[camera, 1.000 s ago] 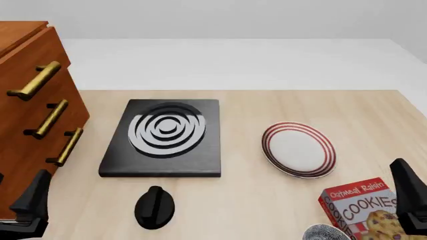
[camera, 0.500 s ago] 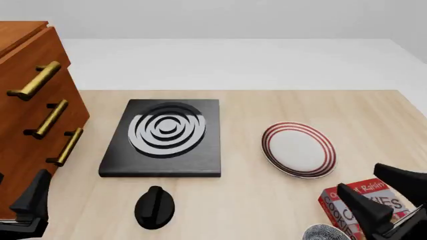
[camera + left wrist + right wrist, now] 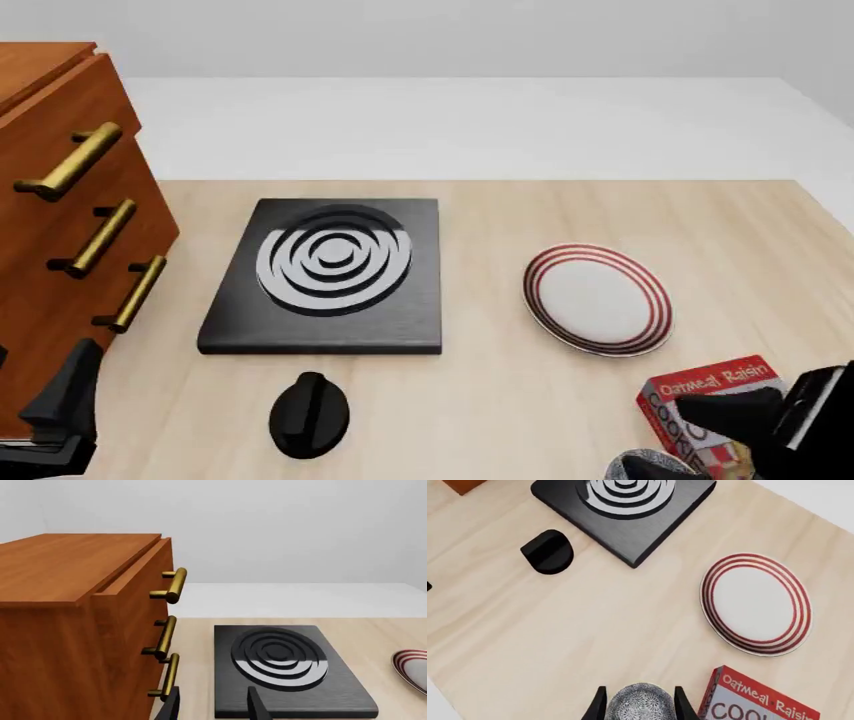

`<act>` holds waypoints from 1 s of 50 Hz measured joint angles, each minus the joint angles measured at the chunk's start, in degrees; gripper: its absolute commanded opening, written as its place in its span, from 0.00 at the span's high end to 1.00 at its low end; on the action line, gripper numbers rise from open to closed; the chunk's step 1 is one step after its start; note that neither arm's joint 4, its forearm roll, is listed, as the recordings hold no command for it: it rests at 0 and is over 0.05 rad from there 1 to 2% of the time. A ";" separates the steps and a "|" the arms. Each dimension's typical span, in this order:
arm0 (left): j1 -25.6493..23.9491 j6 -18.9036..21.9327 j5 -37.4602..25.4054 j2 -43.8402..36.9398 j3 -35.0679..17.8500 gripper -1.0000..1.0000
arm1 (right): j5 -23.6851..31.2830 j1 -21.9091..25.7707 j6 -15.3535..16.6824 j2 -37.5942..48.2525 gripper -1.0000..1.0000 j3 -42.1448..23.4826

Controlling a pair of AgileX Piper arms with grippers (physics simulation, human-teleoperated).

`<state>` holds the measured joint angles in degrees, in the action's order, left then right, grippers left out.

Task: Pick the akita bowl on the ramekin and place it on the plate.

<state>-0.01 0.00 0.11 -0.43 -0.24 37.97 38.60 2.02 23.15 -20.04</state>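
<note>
Since the earlier front frames the right tool (image 3: 734, 440) has dropped from upright at the right edge to lying low over the near right corner, now covering part of the red oatmeal cookies box (image 3: 701, 405); nothing else on the pale wooden tabletop (image 3: 534, 400) has shifted. Left wrist view: left tool (image 3: 212, 705) sits idle, fingers spread with nothing between them, beside the brown wooden drawer cabinet with brass handles (image 3: 87, 625) and facing the black square slab with white rings (image 3: 287, 667); a sliver of red-ringed plate shows at the edge. Front view: small grey speckled akita bowl (image 3: 647, 466) is only a rim sliver at the bottom edge, just beside the box; the ramekin under it is not visible. Round white plate with thin red rings (image 3: 597, 298) lies further out, apart from both; a black knob-like object (image 3: 310, 413) sits near the slab. Right wrist view: right tool (image 3: 640, 705) is spread wide, fingers flanking the bowl (image 3: 640, 705), whether touching I cannot tell. Handling judgement: rigid glazed ceramic, light but slick and chippable, and perched, so easily tipped. Best hold is probably across the rim wall, squarely, lifting straight before carrying to the plate (image 3: 757, 602).
</note>
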 measured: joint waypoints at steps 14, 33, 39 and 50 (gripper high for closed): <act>0.00 0.00 0.00 0.00 0.00 0.00 | 18.49 6.58 0.12 -0.47 0.00 -8.08; 0.00 0.00 0.00 0.00 0.00 0.00 | 14.51 15.49 -2.58 8.63 0.00 -3.79; 0.00 0.00 0.00 0.00 0.00 0.00 | 11.04 17.10 -3.44 11.27 0.00 -1.51; 0.00 0.00 0.00 0.00 0.00 0.00 | 7.57 17.77 -3.88 13.41 0.00 1.55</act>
<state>-0.01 0.00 0.11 -0.43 -0.25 45.55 56.37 -1.86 36.55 -18.48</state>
